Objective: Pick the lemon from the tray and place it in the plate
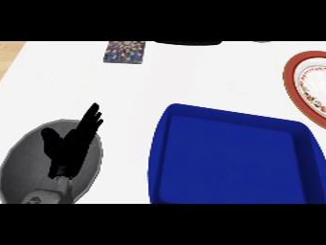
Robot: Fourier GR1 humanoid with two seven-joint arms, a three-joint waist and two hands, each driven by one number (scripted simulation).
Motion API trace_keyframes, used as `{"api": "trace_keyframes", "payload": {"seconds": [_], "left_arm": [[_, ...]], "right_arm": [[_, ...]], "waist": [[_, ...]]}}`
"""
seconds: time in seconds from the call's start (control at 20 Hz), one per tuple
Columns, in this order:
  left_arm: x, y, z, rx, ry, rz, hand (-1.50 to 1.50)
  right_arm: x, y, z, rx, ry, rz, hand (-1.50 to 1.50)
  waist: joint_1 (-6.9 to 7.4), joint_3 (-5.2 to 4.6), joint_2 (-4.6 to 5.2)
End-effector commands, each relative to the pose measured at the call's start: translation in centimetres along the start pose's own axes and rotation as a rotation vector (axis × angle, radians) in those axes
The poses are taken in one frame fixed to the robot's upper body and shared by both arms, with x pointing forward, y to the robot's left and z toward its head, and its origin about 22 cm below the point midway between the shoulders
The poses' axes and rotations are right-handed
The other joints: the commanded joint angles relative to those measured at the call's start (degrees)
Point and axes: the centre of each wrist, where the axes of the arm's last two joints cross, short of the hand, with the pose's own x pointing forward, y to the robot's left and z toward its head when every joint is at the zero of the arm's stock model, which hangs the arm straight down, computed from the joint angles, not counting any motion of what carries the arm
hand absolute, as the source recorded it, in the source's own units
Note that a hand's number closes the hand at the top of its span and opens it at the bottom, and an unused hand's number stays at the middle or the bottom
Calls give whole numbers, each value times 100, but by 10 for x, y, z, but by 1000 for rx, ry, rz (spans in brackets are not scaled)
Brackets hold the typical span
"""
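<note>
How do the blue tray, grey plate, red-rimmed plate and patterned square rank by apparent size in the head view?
1. blue tray, largest.
2. grey plate.
3. red-rimmed plate, cut by the right edge, so its place against the grey plate is unsure.
4. patterned square, smallest.

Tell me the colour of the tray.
The tray is solid deep blue with no pattern, rim and floor alike. The head view shows it best.

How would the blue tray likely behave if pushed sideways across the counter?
The blue tray looks stiff: its raised rim keeps a crisp, even line. It shows nothing inside, so it is probably light. Being wide and low on the smooth white counter, it would likely slide rather than tip.
</note>
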Motion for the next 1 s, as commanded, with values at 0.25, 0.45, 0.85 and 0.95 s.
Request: {"api": "trace_keyframes", "payload": {"seconds": [0.25, 0.45, 0.85, 0.95], "left_arm": [[-21, -8, -3, -15, 113, -3, 0], [-14, -7, 1, -15, 99, 12, 0], [-17, 10, 4, 1, 93, 5, 0], [-20, 0, 10, 12, 105, 19, 0]], "right_arm": [[-25, -4, -2, 285, 105, 52, -150], [-29, 17, 10, 265, 34, -91, -150], [-26, -16, -13, 85, 52, -386, -150], [-36, -31, -11, 99, 67, -412, -150]], "waist": [[69, -32, 115], [68, -17, 97], [21, -24, 93], [-26, -30, 48]]}}
